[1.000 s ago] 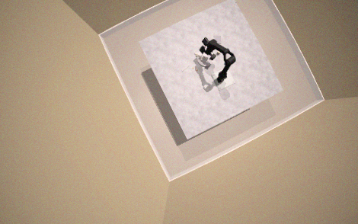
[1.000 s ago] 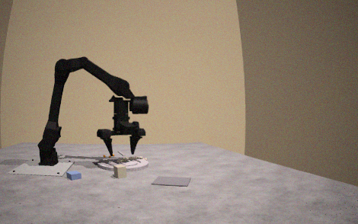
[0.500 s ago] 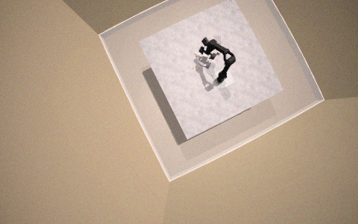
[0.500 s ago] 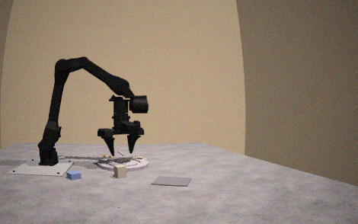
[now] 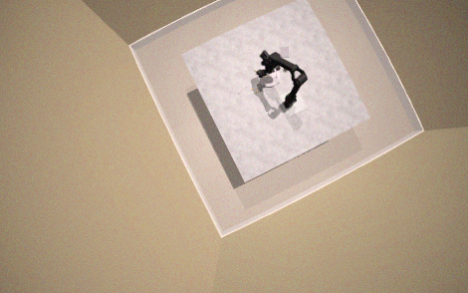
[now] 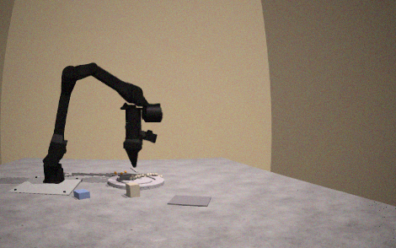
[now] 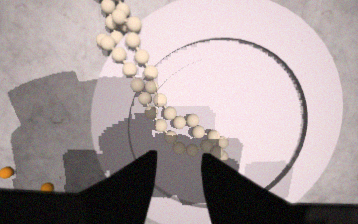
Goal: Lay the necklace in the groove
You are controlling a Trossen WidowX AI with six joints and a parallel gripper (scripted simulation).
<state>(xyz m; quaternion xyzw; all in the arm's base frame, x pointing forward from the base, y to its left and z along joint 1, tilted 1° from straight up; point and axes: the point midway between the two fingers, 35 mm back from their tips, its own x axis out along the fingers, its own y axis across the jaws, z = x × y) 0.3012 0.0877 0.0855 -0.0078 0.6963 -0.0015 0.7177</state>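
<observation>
Tool (image 7: pixel 178 165): black, two-fingered, pointing straight down above the table (image 6: pixel 274 211), fingers drawn most of the way together with a narrow gap between the tips and nothing held in it; tips hang clear above the board, not touching it. Pearl bead necklace (image 7: pixel 150 95): cream beads, lying loose beneath and beyond the tool; in the wrist view one end is bunched inside the groove ring just ahead of the fingertips, the strand then runs in a double line up and left, crosses the groove and the board's outer band, and ends in a clump on the table off the board's edge; only a short stretch touches the groove where it crosses. Round bead board (image 7: pixel 310 75): pale flat disc with one dark circular groove (image 7: pixel 300 100), lying flat on the table directly under the tool. Orange beads (image 7: pixel 6 172): two small loose ones on the table, beside the board at the left of the wrist view. Tan cube (image 6: pixel 132 189): on the table just in front of the board in the exterior view. Blue block (image 6: pixel 82 194): low, near the arm's pale base plate (image 6: pixel 25 190). Grey flat square (image 6: pixel 189 201): lying on the table, to the right of the cube, apart from the board. Arm (image 6: pixel 105 80): black, rising from the base plate and arching over to the tool.
</observation>
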